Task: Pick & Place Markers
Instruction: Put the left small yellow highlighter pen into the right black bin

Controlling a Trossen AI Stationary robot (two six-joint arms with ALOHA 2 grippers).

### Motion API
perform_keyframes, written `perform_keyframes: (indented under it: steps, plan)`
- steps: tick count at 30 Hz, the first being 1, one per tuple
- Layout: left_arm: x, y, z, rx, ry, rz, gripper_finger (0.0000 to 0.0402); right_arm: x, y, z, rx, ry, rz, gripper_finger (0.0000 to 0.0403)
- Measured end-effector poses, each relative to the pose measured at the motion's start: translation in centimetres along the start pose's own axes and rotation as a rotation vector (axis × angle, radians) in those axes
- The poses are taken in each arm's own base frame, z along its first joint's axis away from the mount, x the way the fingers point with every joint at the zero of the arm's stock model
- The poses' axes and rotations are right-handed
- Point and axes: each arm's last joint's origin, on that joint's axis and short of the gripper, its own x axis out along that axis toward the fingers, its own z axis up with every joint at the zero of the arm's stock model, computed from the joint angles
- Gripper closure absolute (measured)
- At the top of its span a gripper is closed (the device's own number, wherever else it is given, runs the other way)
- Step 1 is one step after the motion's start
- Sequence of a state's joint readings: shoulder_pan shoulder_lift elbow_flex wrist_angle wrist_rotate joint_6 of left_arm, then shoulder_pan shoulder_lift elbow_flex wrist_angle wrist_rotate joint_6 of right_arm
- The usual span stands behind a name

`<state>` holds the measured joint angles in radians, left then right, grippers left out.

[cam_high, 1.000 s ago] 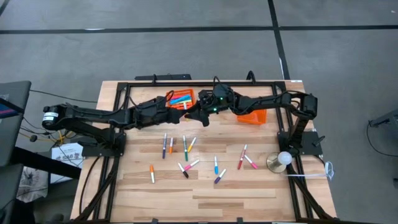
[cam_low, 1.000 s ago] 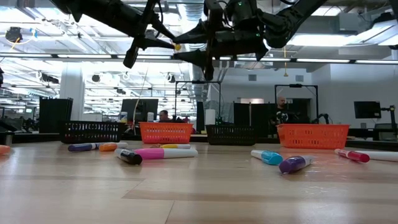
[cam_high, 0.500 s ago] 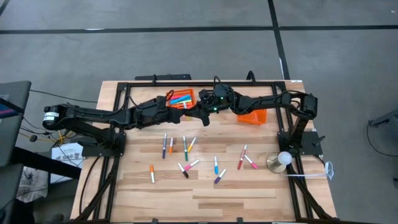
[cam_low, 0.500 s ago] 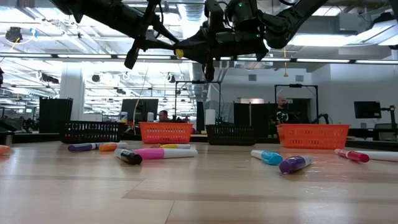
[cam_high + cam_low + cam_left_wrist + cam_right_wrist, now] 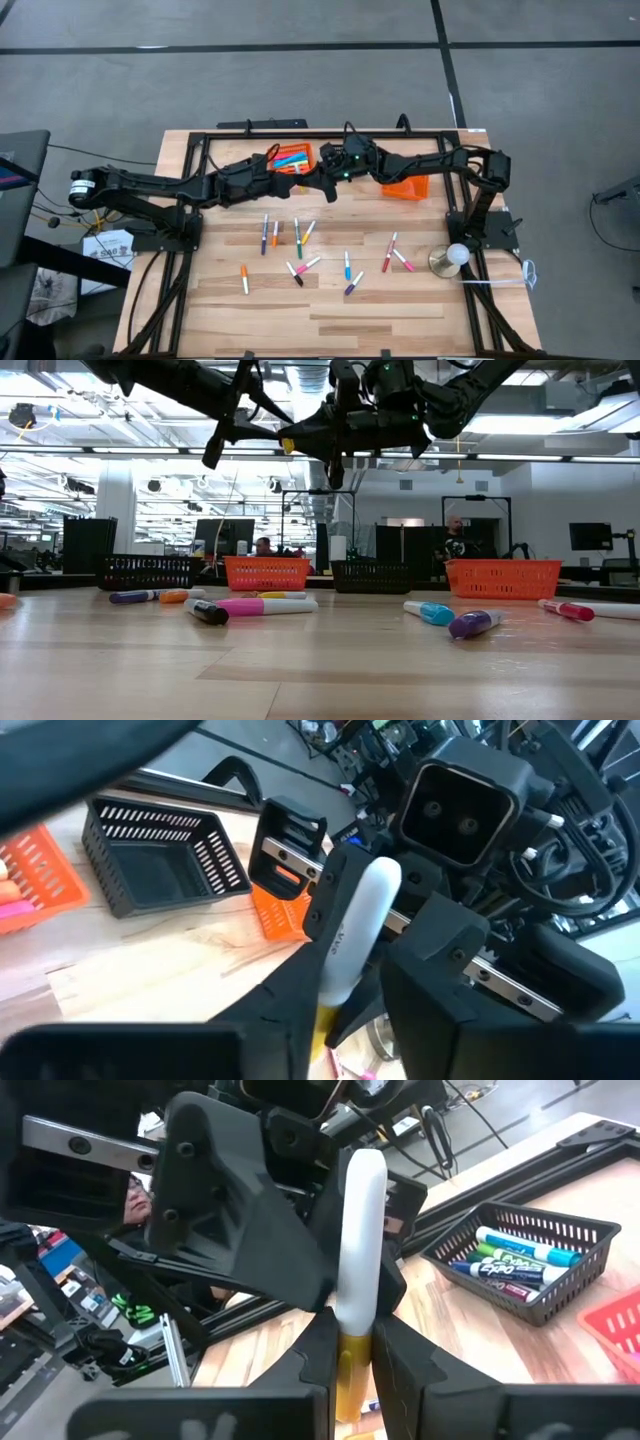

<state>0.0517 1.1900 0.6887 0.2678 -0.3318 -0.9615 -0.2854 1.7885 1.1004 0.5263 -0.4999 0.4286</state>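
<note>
High over the table's back, the left gripper (image 5: 297, 180) has its fingers loosening around a white-and-yellow marker (image 5: 357, 1250), which the right gripper (image 5: 348, 1365), meeting it tip to tip, pinches firmly at the yellow end.

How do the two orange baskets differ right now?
The left orange basket holds several markers; the right orange basket shows none in its visible part. The right one is partly hidden under an arm; the left one shows almost whole. Both sit at the table's back.

arms (image 5: 180, 185): matte black | angular plastic housings | green LED
</note>
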Motion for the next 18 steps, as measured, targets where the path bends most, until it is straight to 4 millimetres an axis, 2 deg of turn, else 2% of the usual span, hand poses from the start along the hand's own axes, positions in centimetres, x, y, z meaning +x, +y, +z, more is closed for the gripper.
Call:
perform_keyframes:
  steps: [10,18]
  plan:
    - [-0.1,-0.1,0.1,0.030,0.000,-0.011,0.0205,-0.5,-0.9,0.5,0.009,-0.011,-0.019,0.0371]
    - [-1.0,-0.5,0.8,0.144,-0.001,-0.047,0.0194,-1.7,-2.9,1.2,0.031,-0.029,-0.087,0.0371]
